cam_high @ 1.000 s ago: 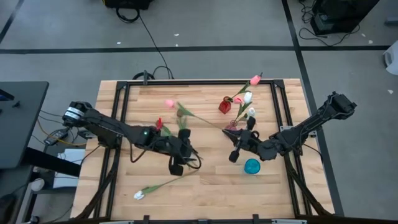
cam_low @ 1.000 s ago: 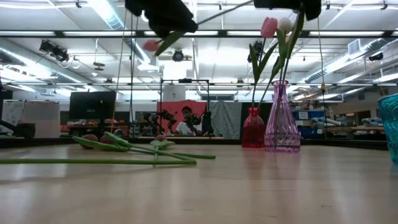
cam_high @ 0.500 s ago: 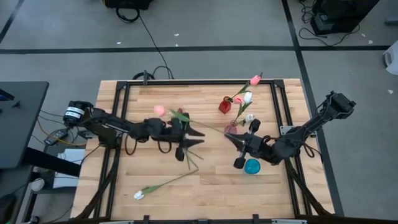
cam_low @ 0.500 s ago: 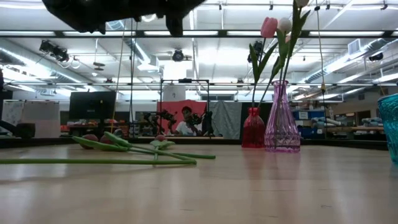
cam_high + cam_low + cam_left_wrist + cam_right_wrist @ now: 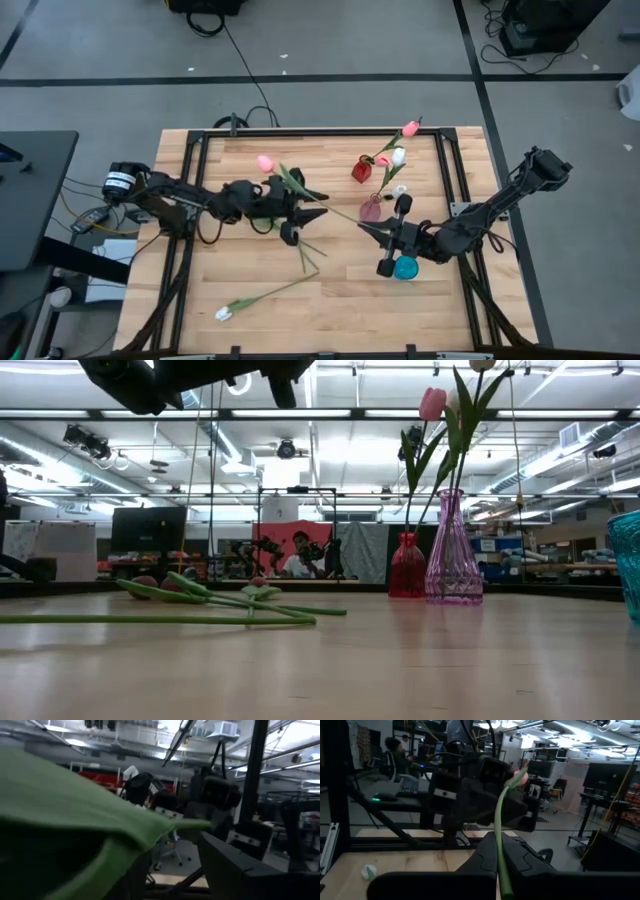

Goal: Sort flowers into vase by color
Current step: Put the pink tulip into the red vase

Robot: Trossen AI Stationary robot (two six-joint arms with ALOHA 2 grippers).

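A pink tulip (image 5: 265, 162) hangs over the table's middle. Its stem slants down to my right gripper (image 5: 363, 228), which is shut on it. In the right wrist view the stem (image 5: 501, 835) rises to the pink head (image 5: 520, 775). My left gripper (image 5: 300, 222) stands open just near of the stem. One green leaf (image 5: 100, 815) lies close across its camera, and I cannot tell whether it touches. A white tulip (image 5: 222, 313) lies flat near the front edge. More stems (image 5: 220, 600) lie on the wood. My right gripper pinches the tulip's stem near its lower end (image 5: 503, 872) between its two fingers. The fingers come about level from the table's right side, and the stem runs on ahead of them. The flower is lifted clear, and its head is high toward the far left.
A red vase (image 5: 361, 170) holds a pink tulip (image 5: 410, 128). A purple vase (image 5: 371, 208) holds white tulips (image 5: 398, 155). A teal vase (image 5: 405, 267) stands beside my right gripper. Bare wood lies at the near right and far left.
My left gripper has swung up from pointing down to about level and has gone toward the far edge, close under the tulip's stem. My right gripper has kept hold of the stem end and risen slightly. The flower stays lifted clear.
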